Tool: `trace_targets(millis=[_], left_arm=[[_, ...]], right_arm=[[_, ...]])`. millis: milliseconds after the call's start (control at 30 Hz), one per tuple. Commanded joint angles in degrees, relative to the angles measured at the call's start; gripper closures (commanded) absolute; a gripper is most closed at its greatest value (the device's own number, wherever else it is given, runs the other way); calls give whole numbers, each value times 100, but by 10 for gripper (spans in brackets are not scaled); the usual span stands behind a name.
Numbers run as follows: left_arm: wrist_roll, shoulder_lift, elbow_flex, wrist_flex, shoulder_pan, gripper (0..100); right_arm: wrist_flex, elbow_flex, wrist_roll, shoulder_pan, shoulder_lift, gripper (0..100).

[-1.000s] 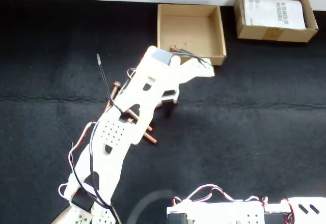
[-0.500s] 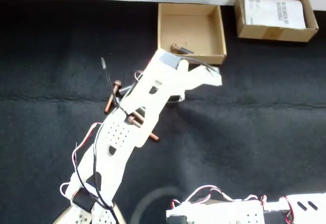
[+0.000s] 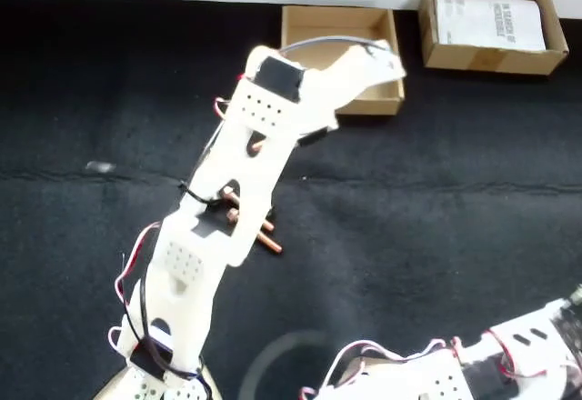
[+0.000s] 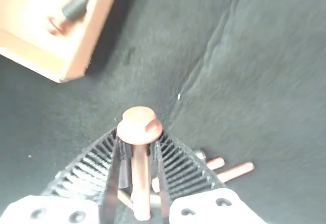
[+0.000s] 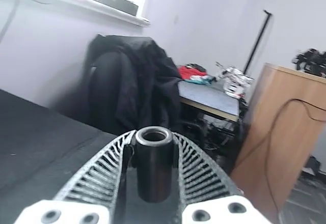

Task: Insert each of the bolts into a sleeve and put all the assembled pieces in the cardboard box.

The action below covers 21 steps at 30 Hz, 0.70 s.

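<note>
1. The left gripper point(image 4: 138, 141) clamps a copper bolt point(image 4: 138, 126) between its fingers, with the head pointing away from the wrist. It is above the black cloth point(image 4: 265, 81) near the cardboard box point(image 4: 89, 35).
2. One assembled piece point(image 4: 69, 12), a bolt in a dark sleeve, lies inside that box.
3. Three loose bolts point(image 4: 232, 170) lie on the cloth beneath the left gripper.
4. The right gripper point(image 5: 153, 137) is closed around a black sleeve point(image 5: 153, 168), raised and pointing out into the room.

Bolt point(image 4: 138, 128) and sleeve point(image 5: 153, 165) held; one piece point(image 4: 70, 11) apparently boxed.

Copper bolt point(image 4: 139, 127), black sleeve point(image 5: 153, 163), tan cardboard box point(image 4: 94, 30)
</note>
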Motion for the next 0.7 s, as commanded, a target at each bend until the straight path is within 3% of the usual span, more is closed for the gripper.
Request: trace_targets(millis=[0,200,400,667], left_arm=[[378,-884,-259,35,207,991],[536,-2343,330,35,444,991],[1705,-4013,1824,18,532,991],[1793,-5956,3776,9,532,991]], right_arm=[[-66,734,79,-840,-136,990],[-75,734,9,-2325,-136,990],[-101,716,-1477,-3433,-145,991],[-84,620,-2268,-4866,-145,991]])
